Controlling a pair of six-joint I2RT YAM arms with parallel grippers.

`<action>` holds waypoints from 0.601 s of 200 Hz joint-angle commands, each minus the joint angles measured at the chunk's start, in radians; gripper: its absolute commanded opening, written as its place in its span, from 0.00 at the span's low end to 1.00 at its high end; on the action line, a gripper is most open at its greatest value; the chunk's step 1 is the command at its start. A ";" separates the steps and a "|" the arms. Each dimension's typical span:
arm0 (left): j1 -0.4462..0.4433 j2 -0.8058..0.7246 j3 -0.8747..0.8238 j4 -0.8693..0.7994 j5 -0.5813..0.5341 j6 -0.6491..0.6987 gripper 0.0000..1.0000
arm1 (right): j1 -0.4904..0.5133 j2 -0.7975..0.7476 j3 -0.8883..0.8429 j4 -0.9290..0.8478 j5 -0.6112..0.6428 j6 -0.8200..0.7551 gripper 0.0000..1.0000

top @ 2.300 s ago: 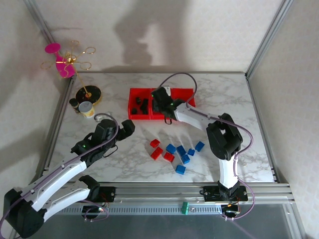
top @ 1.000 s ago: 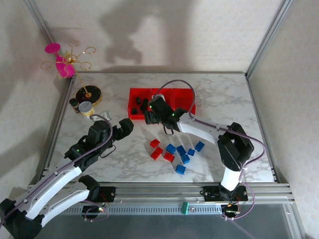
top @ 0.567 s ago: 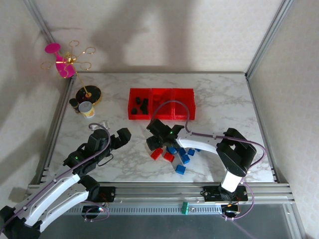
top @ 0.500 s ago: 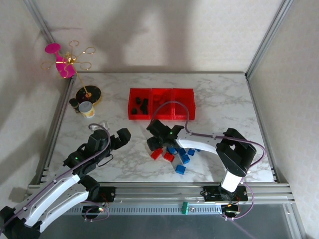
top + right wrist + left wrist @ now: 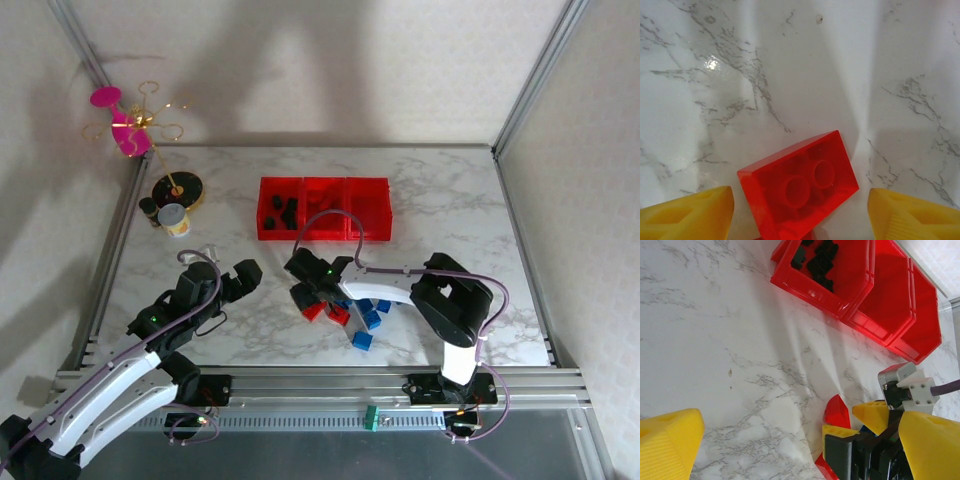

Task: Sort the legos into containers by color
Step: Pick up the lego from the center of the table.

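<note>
My right pincer (image 5: 305, 292) is down low over the marble worktop (image 5: 450, 210). Its yellow pads (image 5: 687, 212) are spread wide, and a red brick (image 5: 799, 187) lies flat between them. The brick sits hollow side up and skewed to the pads, close beside one pad and clear of the other. I am not pinching it.

Just beside this pincer, toward my right arm's base, two more red bricks (image 5: 338, 316) lie on the worktop. A loose cluster of blue bricks (image 5: 372, 320) lies a little beyond them, some touching and some apart.

My left pincer (image 5: 245, 275) hangs above bare worktop to the left of the right one. It is spread wide and holds nothing. From its wrist view, my right pincer (image 5: 855, 422) is ahead and to the right, with the red brick showing between its pads.

The three joined red bins (image 5: 323, 208) stand further ahead of both pincers, well apart from them. Black bricks (image 5: 283, 210) lie heaped in the leftmost compartment.

Far off to the left of my left pincer, at the worktop's edge, stands a round black-and-gold stand (image 5: 176, 188).
</note>
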 commanded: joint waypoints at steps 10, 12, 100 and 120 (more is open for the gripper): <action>0.008 0.003 -0.011 0.003 -0.017 -0.009 1.00 | 0.009 0.038 0.036 -0.013 0.054 -0.004 0.66; 0.008 0.004 -0.011 0.005 -0.017 -0.008 1.00 | 0.008 0.040 0.038 -0.011 0.055 -0.003 0.66; 0.008 0.021 -0.002 0.010 -0.015 0.001 1.00 | 0.003 0.052 0.050 0.000 0.063 0.013 0.47; 0.008 0.024 0.004 0.010 -0.012 0.004 1.00 | -0.005 0.039 0.049 0.002 0.048 0.018 0.46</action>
